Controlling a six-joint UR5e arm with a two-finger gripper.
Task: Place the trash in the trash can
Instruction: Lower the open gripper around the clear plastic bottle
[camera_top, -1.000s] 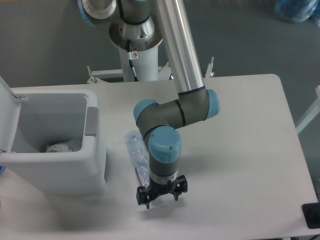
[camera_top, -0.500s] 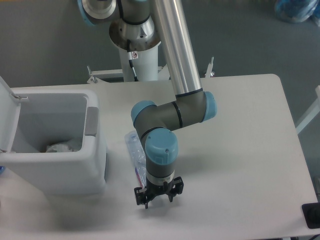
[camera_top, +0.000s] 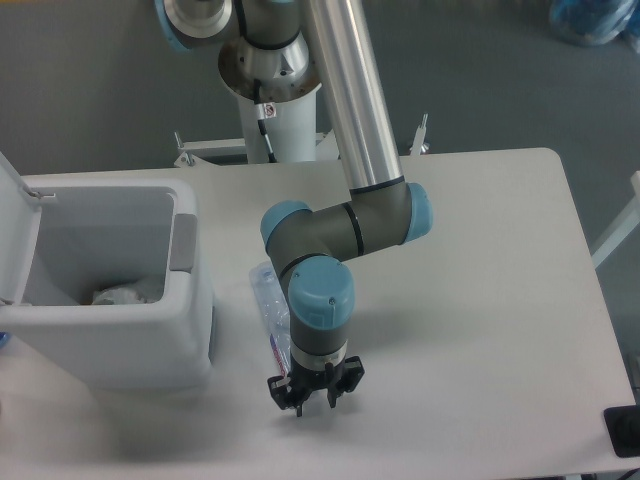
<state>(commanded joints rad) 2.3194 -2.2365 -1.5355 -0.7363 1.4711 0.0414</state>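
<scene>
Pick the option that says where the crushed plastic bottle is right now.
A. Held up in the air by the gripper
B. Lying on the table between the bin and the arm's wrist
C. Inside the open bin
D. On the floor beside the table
B: the bottle lies flat on the table, just right of the bin and partly hidden behind the arm's wrist, with the gripper lower down, beside its near end.

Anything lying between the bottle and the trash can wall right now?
Nothing: in the fixed camera view only a bare strip of table separates the crushed bottle from the trash can. The wrapper is already inside the can.
</scene>
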